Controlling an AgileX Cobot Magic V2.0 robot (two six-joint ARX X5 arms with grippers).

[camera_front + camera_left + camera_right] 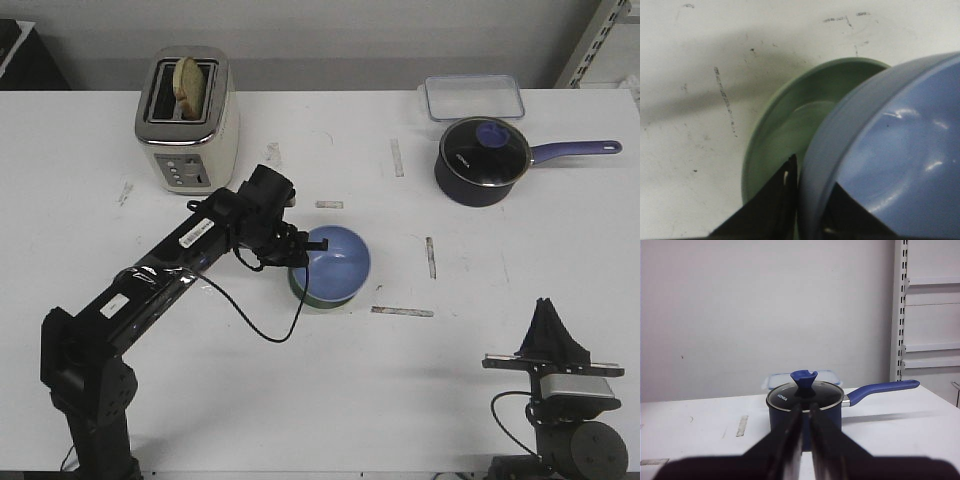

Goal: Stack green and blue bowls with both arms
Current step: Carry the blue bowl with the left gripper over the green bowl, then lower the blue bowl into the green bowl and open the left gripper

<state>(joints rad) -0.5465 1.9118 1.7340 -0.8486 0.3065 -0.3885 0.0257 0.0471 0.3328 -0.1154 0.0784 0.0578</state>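
Note:
The light blue bowl (pixel 338 262) sits in or just over the mint green bowl (pixel 309 293) at the table's middle; only a green sliver shows under it. My left gripper (pixel 303 252) is shut on the blue bowl's left rim, one finger inside and one outside. In the left wrist view the blue bowl (pixel 900 145) is offset over the green bowl (pixel 785 120), with my left gripper (pixel 814 172) pinching the blue rim. My right gripper (pixel 548 320) rests at the front right, far from the bowls, shut and empty. It also shows in the right wrist view (pixel 806 412).
A toaster (pixel 187 120) with bread stands at the back left. A dark blue lidded saucepan (pixel 484 160) and a clear lidded container (pixel 473 97) stand at the back right. Tape marks (pixel 402 311) lie on the white table.

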